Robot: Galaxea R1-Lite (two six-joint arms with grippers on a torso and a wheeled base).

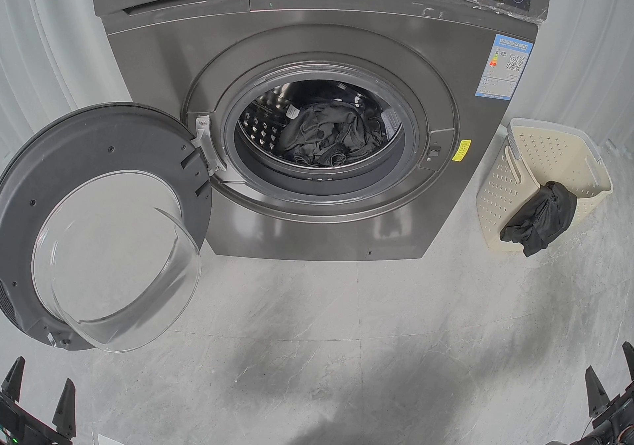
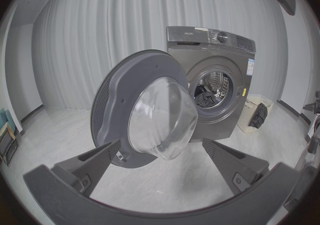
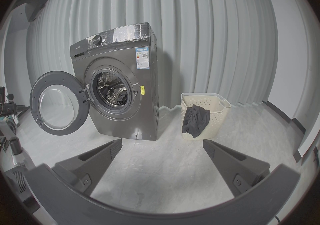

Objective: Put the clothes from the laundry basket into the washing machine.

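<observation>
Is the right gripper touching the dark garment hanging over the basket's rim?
Apart. The right wrist view shows bare floor between the right gripper and the dark garment, which hangs over the laundry basket's front rim beside the washing machine.

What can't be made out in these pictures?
- Head view: bottom of the basket, behind its wall and the draped garment.
- Head view: rear of the drum, behind the clothes.
- Head view: left gripper, cut off by the bottom edge.
</observation>
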